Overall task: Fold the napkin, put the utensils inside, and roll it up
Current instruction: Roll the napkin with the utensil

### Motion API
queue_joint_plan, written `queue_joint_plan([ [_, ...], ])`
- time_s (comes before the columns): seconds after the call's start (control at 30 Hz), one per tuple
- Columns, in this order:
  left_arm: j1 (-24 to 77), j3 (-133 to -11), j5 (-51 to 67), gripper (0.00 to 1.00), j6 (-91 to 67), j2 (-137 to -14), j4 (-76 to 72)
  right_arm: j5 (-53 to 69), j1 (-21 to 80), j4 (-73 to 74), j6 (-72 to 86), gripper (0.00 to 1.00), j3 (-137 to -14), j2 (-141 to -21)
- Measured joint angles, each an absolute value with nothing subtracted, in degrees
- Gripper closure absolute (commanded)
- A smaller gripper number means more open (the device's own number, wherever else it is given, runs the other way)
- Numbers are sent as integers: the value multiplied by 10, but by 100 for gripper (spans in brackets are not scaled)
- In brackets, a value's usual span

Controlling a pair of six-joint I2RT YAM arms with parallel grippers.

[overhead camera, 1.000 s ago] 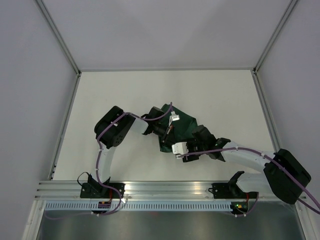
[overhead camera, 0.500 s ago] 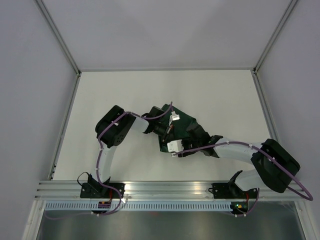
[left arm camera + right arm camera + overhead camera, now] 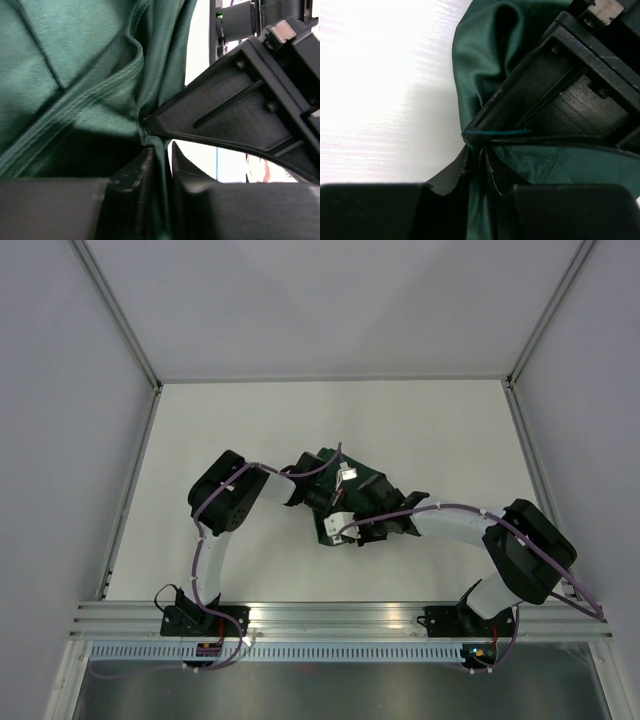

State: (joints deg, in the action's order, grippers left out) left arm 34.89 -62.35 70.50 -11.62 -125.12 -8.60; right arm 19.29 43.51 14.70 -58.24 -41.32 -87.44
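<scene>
The dark green napkin lies bunched in the middle of the table. My left gripper reaches it from the left and my right gripper from the right, meeting tip to tip at its near-left edge. In the left wrist view a fold of the napkin runs down between the nearly closed fingers of the left gripper. In the right wrist view the right gripper pinches a hem of the napkin, with the left gripper's black body just above it. The utensils are out of view.
The white table is walled on three sides, with metal rails along its edges. Both arm bases sit on the near rail. The two gripper heads almost touch over the cloth.
My right arm has swung left onto the napkin's near-left edge and its jaws have closed on the cloth. The left arm has barely moved.
</scene>
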Motion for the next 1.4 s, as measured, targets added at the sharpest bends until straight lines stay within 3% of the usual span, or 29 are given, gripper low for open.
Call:
queue_joint_plan([
  [0.1, 349, -612, 688, 64, -114, -1230, -80, 205, 430, 183, -581, 83, -446, -898],
  [0.43, 343, -569, 529, 56, -111, -1129, -68, 304, 374, 336, -584, 85, -581, -1000],
  [0.77, 302, -490, 312, 57, -128, -971, -109, 408, 323, 490, -614, 85, -695, -1108],
  [1.0, 311, -357, 168, 57, -137, -786, -171, 462, 301, 615, -623, 85, -756, -1183],
  [1.2, 397, -259, 40, 54, -102, -669, -225, 478, 289, 693, -624, 85, -778, -1228],
  [1.4, 580, -240, -86, 53, 6, -664, -263, 477, 285, 725, -623, 85, -779, -1245],
])
